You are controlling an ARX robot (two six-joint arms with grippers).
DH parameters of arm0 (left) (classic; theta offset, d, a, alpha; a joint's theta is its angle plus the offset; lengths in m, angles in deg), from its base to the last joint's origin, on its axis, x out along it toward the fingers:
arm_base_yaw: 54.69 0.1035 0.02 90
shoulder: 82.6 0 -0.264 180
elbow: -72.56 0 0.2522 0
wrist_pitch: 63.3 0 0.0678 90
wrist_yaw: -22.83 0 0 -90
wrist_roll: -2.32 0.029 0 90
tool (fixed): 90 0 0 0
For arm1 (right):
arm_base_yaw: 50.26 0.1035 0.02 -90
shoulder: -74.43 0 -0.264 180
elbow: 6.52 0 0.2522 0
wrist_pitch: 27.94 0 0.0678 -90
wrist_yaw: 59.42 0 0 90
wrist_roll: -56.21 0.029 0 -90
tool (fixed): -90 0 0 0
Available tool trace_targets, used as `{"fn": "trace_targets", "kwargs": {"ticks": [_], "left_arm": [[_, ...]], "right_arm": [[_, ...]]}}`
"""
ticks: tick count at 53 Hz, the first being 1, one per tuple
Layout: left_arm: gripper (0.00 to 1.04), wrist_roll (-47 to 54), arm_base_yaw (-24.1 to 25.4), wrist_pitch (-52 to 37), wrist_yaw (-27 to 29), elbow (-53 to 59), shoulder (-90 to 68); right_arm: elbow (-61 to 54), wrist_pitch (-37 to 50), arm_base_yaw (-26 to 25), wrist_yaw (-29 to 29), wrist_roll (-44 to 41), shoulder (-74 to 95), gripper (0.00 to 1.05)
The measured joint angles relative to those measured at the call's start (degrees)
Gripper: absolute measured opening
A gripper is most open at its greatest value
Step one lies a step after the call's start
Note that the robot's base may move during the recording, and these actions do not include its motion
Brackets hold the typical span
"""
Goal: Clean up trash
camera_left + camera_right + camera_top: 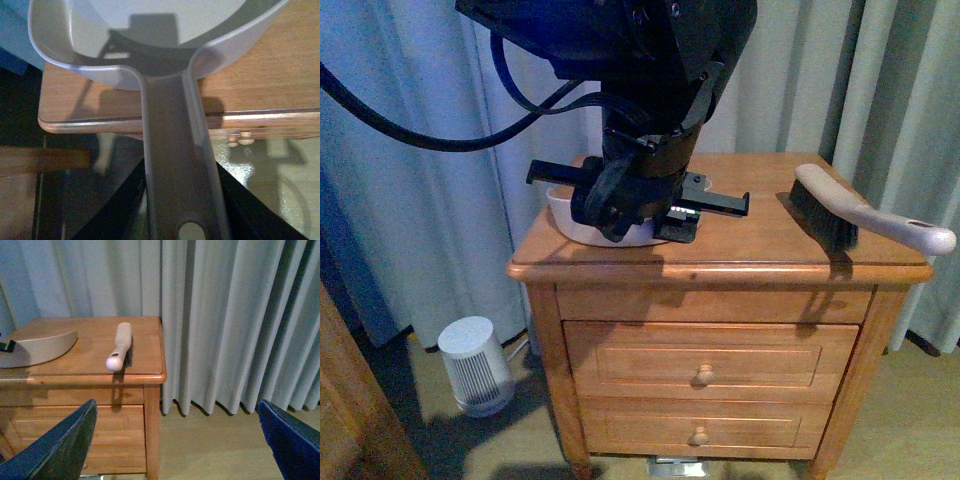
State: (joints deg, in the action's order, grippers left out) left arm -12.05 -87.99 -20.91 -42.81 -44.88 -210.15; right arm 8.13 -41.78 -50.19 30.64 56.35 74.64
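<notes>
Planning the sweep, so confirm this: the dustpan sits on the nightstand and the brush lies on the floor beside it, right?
No. The brush is not on the floor; it lies on the nightstand, toward its right side, as the front view shows. The dustpan does sit on the nightstand.

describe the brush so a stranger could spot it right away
Start at the wooden nightstand before the grey curtains. On the right of its top lies a pale-handled hand brush with black bristles; the beige plastic dustpan at left has none.
</notes>
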Motion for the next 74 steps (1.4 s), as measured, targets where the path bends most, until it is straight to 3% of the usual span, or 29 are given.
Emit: {"fn": "trace_targets", "kwargs": {"ticks": [14,33,41,49,57,74], "left_arm": [[0.29,2.4,0.0,-4.4,-0.1,2.0,0.7],[0.29,13.8,-2.6,-35.8,-0.8,19.9,16.2],[0.29,21.4,-3.7,-50.6,-6.0,32.5,29.4],[0.29,27.3,-2.5,-55.2,-10.3,41.8,40.0],[0.29,32.4,3.7,-55.6,-13.6,50.0,51.2],[0.29,34.2,25.6,-55.9,-24.5,62.2,68.2]], "right_arm": [[0.0,0.0,0.0,0.0,0.0,0.0,0.97],[0.0,0.0,0.0,0.0,0.0,0.0,0.97],[0.0,0.0,0.0,0.0,0.0,0.0,0.97],[0.0,0.0,0.0,0.0,0.0,0.0,0.97],[0.0,0.0,0.0,0.0,0.0,0.0,0.97],[0.0,0.0,0.0,0.0,0.0,0.0,0.97]]}}
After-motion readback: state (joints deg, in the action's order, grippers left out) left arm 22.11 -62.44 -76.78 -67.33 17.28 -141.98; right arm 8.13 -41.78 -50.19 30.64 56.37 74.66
